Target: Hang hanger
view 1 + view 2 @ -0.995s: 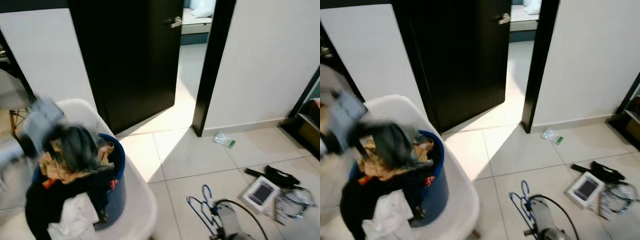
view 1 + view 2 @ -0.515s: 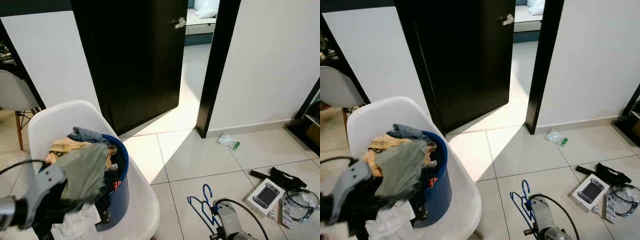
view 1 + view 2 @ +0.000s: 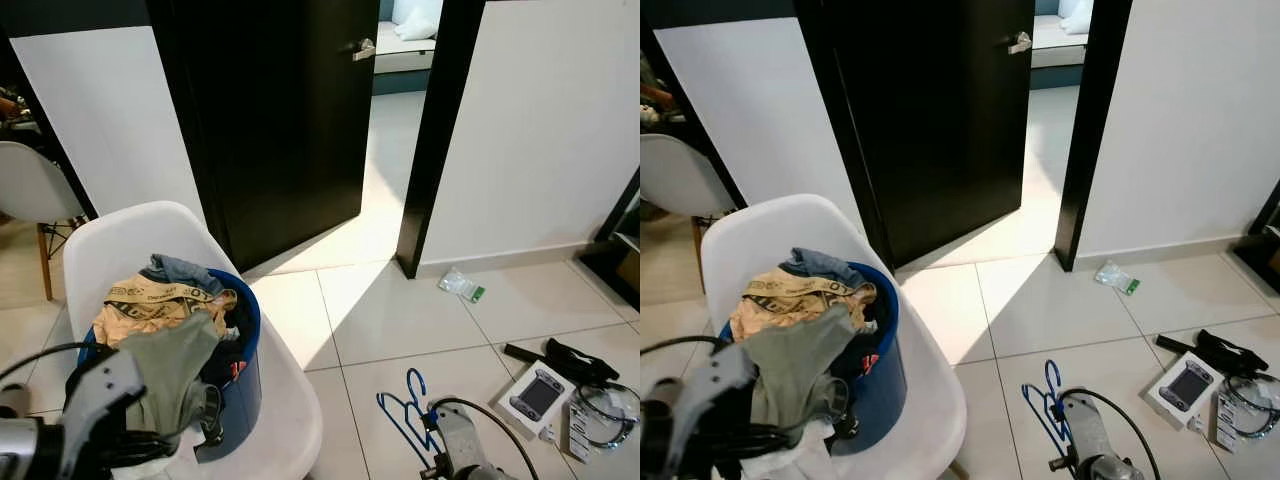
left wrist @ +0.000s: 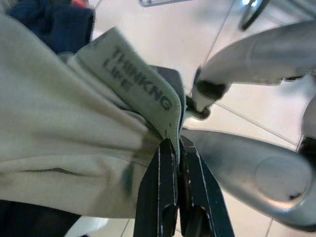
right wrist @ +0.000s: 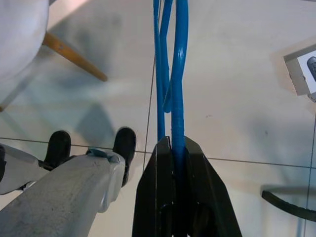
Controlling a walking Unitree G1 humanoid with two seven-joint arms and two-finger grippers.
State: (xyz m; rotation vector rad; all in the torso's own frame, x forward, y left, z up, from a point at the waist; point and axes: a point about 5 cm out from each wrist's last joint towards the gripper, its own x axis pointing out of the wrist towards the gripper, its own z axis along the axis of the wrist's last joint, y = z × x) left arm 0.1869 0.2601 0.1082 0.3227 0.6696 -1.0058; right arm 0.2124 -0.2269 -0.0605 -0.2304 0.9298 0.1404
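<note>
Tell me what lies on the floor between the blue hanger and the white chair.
Nothing: in the left eye view, bare floor tile separates the blue hanger, held by the right gripper, from the white chair.

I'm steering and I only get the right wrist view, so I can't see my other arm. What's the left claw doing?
Observer: The left claw is shut on a grey-green garment, pinching it by its label.
Operator: Where's that garment? I just see my right claw holding the blue hanger.
Observer: It drapes over clothes heaped in a blue laundry basket, which sits on a white chair on the robot's left.
Operator: What's ahead of us?
Observer: A black door standing ajar, with a lit room beyond it.
</note>
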